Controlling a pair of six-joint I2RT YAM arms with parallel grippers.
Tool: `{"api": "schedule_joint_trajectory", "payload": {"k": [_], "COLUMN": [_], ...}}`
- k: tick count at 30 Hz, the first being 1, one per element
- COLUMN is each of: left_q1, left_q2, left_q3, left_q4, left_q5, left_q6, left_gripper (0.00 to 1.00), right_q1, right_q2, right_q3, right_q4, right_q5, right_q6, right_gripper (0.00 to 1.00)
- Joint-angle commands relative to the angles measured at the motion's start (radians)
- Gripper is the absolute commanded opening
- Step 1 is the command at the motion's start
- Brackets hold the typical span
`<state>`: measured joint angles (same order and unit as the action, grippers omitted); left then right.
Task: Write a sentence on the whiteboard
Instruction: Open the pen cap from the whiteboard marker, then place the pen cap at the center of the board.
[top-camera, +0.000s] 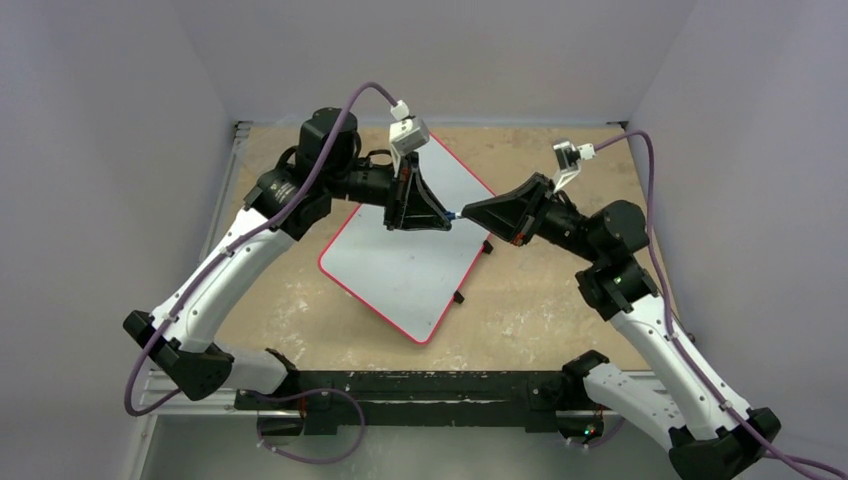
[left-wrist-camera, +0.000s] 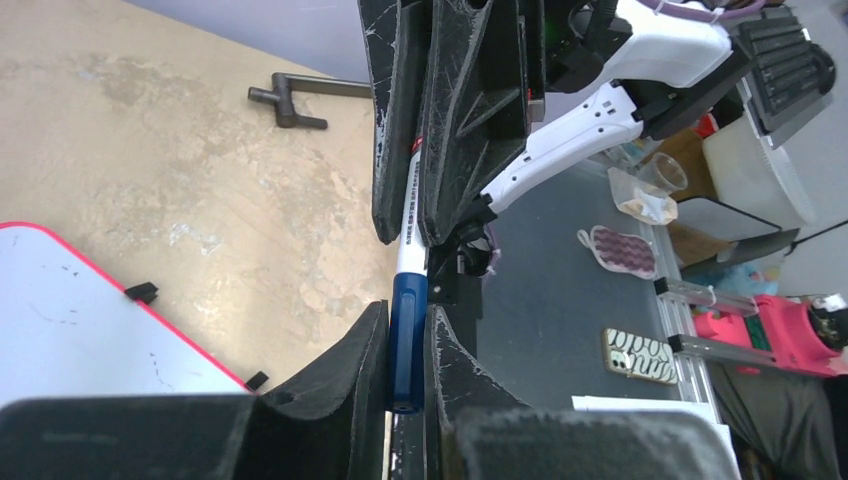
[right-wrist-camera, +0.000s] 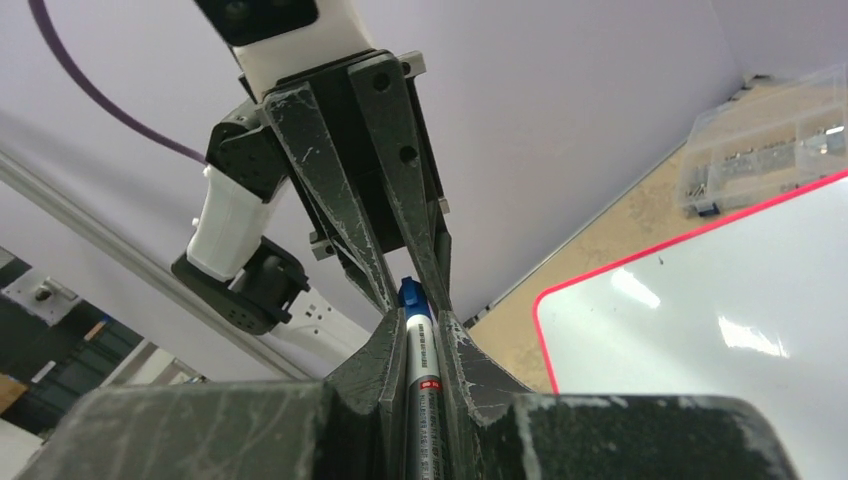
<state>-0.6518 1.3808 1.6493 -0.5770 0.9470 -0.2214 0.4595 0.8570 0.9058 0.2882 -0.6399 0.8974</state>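
A marker (top-camera: 452, 216) is held level between both claws above the whiteboard (top-camera: 400, 270) — the left claw (top-camera: 441, 218) clenched on its blue cap (left-wrist-camera: 408, 340), the right claw (top-camera: 470, 213) on its barrel (right-wrist-camera: 425, 380), apparently for uncapping. The whiteboard lies on the counter (top-camera: 540, 300), no words seen on it; the barrel's print cannot be read.

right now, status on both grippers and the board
Both shut on the marker: left gripper on cap, right gripper on barrel. Held over the whiteboard, no sentence yet. Nothing else between them.
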Motion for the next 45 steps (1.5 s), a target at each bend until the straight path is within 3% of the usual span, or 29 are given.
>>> {"api": "schedule_joint_trajectory", "payload": {"k": [1,9,24,29,36,45], "left_q1": [0.004,0.005,0.064,0.110,0.167,0.362], "left_q2": [-0.078,-0.164,-0.327,-0.373,-0.441,-0.493], "left_q3": [-0.036,-0.098,-0.227,-0.248,-0.290,-0.387], "left_q4": [-0.043,-0.061,-0.134,-0.205,-0.305,-0.356], "left_q5": [-0.125,-0.252,-0.386,-0.499,-0.762,-0.964], "left_q6": [0.063,0.103,0.111,0.090,0.044,-0.060], "left_gripper": [0.00,0.00,0.00,0.00,0.00,0.00], "right_q1": [-0.010,-0.020,-0.096,-0.113,-0.126,-0.134], "right_q2": [-0.003,0.008,0.018,0.012,-0.012,-0.019], "right_q3": [0.006,0.061,0.090,0.117,0.067,0.040], "right_q4": [-0.090,-0.209,-0.286,-0.379,-0.352,-0.335], "right_q5": [0.100,0.158,0.129,0.172,0.173,0.144], "right_q6": [-0.002,0.008,-0.012,-0.061,-0.058,-0.066], "right_gripper": [0.00,0.00,0.00,0.00,0.00,0.00]}}
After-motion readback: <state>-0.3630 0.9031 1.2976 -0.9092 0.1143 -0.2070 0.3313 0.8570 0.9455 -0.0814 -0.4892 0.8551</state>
